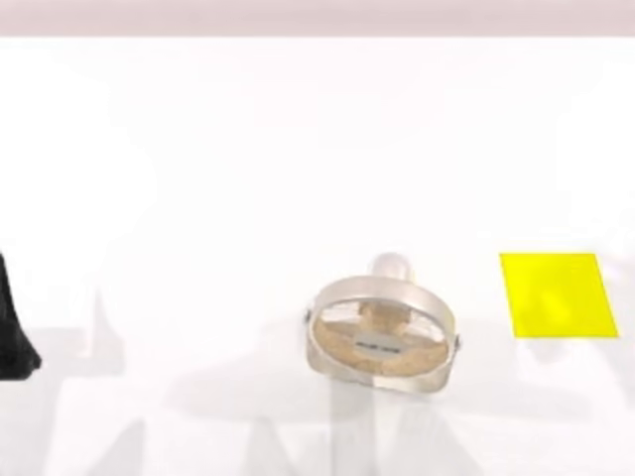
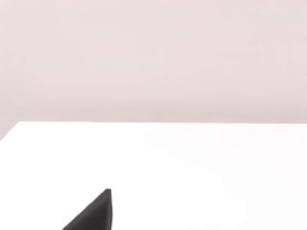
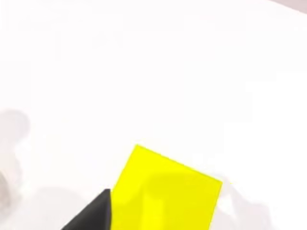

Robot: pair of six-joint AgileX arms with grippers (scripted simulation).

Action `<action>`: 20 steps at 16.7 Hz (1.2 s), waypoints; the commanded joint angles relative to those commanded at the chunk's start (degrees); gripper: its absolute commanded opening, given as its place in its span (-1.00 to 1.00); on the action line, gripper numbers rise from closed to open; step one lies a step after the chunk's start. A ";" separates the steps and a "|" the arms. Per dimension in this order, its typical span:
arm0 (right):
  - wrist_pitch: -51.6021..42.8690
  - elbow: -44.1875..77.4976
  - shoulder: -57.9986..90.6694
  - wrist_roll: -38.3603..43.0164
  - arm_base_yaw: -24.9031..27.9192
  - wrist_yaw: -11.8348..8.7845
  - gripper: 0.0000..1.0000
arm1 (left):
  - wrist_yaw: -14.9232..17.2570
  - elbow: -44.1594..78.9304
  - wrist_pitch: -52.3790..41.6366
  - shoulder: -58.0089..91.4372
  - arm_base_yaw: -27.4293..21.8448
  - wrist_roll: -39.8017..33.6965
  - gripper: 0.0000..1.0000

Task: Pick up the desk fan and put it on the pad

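desk fan on table, untouched — well left of pad | pickup and placement both pending | left gripper far left of fan, right gripper out of top view — can't tell either's finger state

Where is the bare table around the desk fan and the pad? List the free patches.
Bare: the whole far half of the table behind the desk fan; the strip between the fan and the pad; the stretch from the fan to the left arm at the left edge. The pad itself is empty. Nowhere crowded.
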 joint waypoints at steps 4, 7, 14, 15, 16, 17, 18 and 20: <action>-16.62 23.20 23.62 -6.17 9.24 0.01 1.00 | 0.00 0.00 0.00 0.00 0.00 0.00 1.00; -28.77 40.45 41.02 -10.65 15.96 0.01 1.00 | 0.00 0.00 0.00 0.00 0.00 0.00 1.00; -50.97 69.71 71.52 -18.67 27.78 0.00 1.00 | 0.00 0.00 0.00 0.00 0.00 0.00 1.00; -52.94 71.91 74.04 -19.36 28.78 0.01 1.00 | 0.00 0.00 0.00 0.00 0.00 0.00 1.00; -54.52 73.59 75.96 -19.91 29.57 0.01 1.00 | 0.00 0.00 0.00 0.00 0.00 0.00 1.00; -55.63 74.71 77.28 -20.29 30.12 0.01 1.00 | 0.00 0.00 0.00 0.00 0.00 0.00 1.00; -56.23 75.30 77.99 -20.50 30.42 0.01 1.00 | 0.00 0.00 0.00 0.00 0.00 0.00 1.00; -56.36 75.42 78.14 -20.54 30.48 0.01 1.00 | 0.00 0.00 0.00 0.00 0.00 0.00 1.00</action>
